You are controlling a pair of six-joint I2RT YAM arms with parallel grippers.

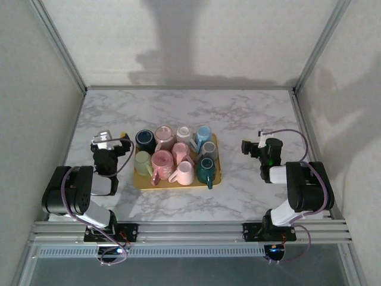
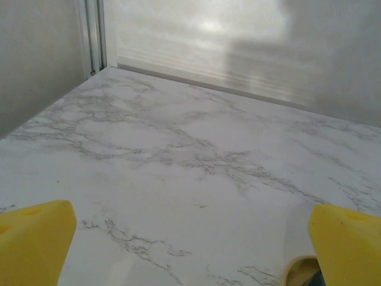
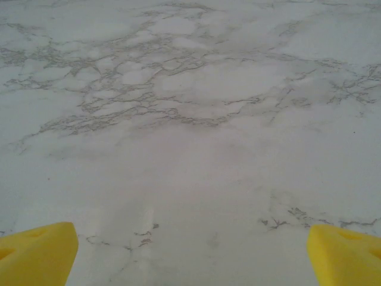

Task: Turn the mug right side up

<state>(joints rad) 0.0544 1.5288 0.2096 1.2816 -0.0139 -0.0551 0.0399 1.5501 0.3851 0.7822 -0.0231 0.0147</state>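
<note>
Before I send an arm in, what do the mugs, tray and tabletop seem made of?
Mugs: likely glazed ceramic, smooth pastel and dark-teal walls. Tray: yellow, matte; plastic or wood, unclear. Tabletop: marble-look, grey veins with soft glare; stone or laminate, cannot tell.

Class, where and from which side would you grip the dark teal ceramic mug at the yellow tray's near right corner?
Likely its right-hand wall, right gripper approaching from the right: the dark teal ceramic mug sits at the yellow tray rim, other mugs crowding its left.
</note>
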